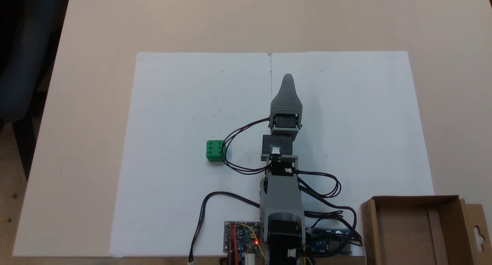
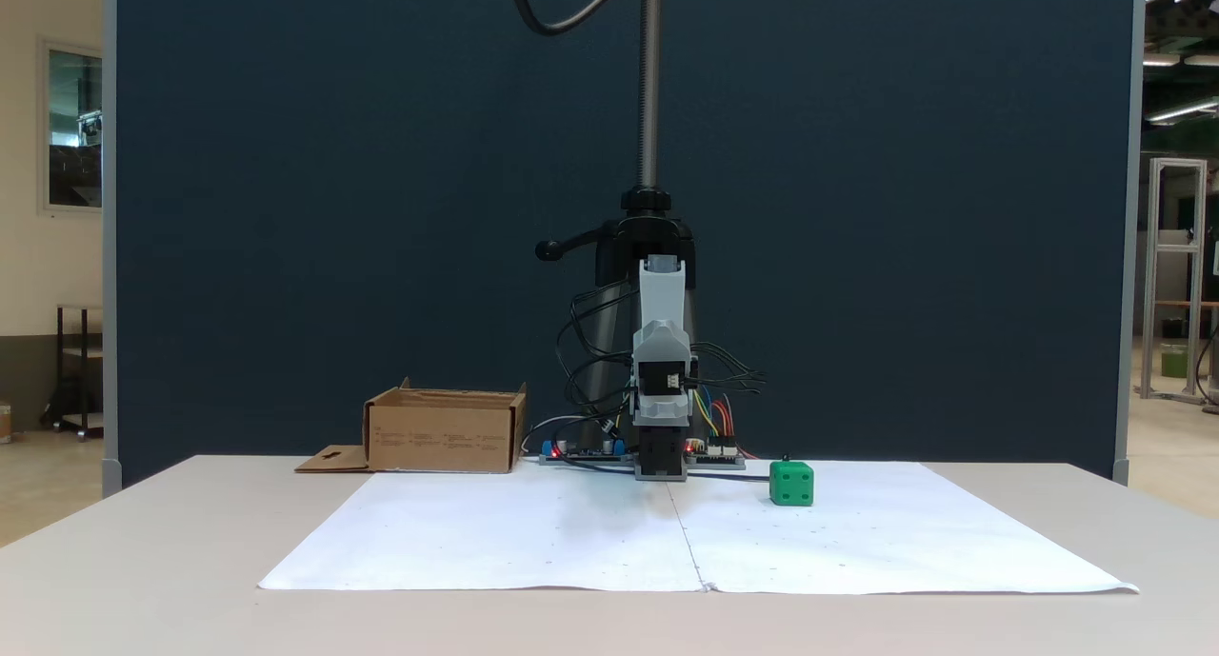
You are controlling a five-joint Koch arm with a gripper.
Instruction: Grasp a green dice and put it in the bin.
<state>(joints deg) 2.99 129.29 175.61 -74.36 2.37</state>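
The green dice (image 1: 214, 150) (image 2: 791, 483) sits on the white paper, to the left of the arm in one fixed view and to its right in the other. The bin (image 1: 415, 199) (image 2: 443, 437), a brown cardboard box with low walls and a flap with a hang-hole, stands beside the arm's base, and its inside looks bare. My gripper (image 1: 287, 80) (image 2: 662, 275) is raised above the paper's middle seam, well away from the dice. Just one grey pointed jaw shows, with the other behind it, and nothing visible is held.
White paper sheets (image 1: 192, 103) cover the middle of the beige table (image 1: 96, 34). Circuit boards (image 1: 242, 242) and looping black cables (image 1: 230, 157) lie around the arm's base, one loop close to the dice. A clamped metal pole (image 2: 649, 85) rises behind the arm.
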